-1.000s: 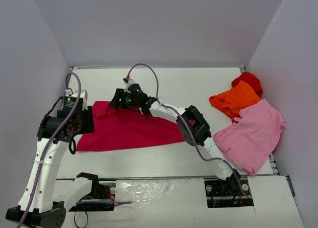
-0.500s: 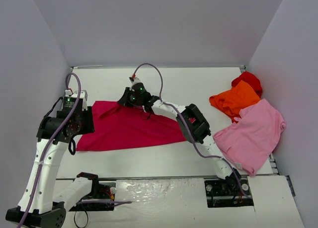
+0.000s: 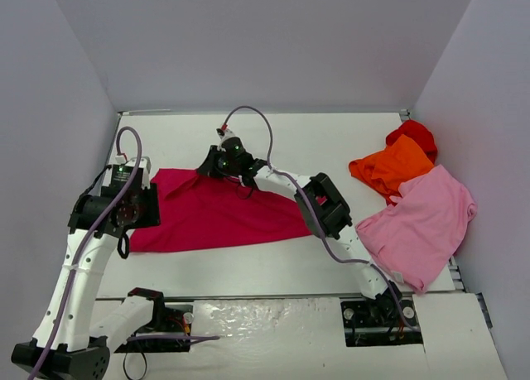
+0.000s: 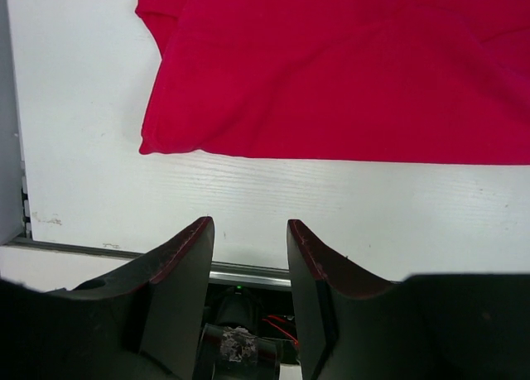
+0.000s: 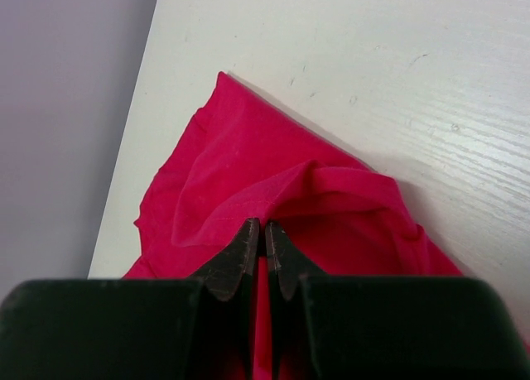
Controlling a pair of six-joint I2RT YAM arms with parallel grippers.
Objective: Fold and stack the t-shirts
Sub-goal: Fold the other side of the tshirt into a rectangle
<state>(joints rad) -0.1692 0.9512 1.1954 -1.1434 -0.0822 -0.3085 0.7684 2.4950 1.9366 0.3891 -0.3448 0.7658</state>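
A crimson t-shirt lies spread flat on the left half of the white table. My right gripper reaches over its far edge. In the right wrist view that gripper is shut on a raised fold of the crimson cloth, which puckers up around the tips. My left gripper stands open and holds nothing, hovering over bare table near the shirt's near-left corner; from above its wrist hides the fingers. Orange, light pink and bright red t-shirts lie heaped at the right.
Lilac walls close in the table at the left, back and right. A metal rail runs along the near edge, with the arm bases and cables in front of it. The right arm's elbow sits over the shirt's right end.
My right gripper has shut on the fold at the shirt's far edge, after shifting slightly right. The left wrist has drifted a little to the right and nearer.
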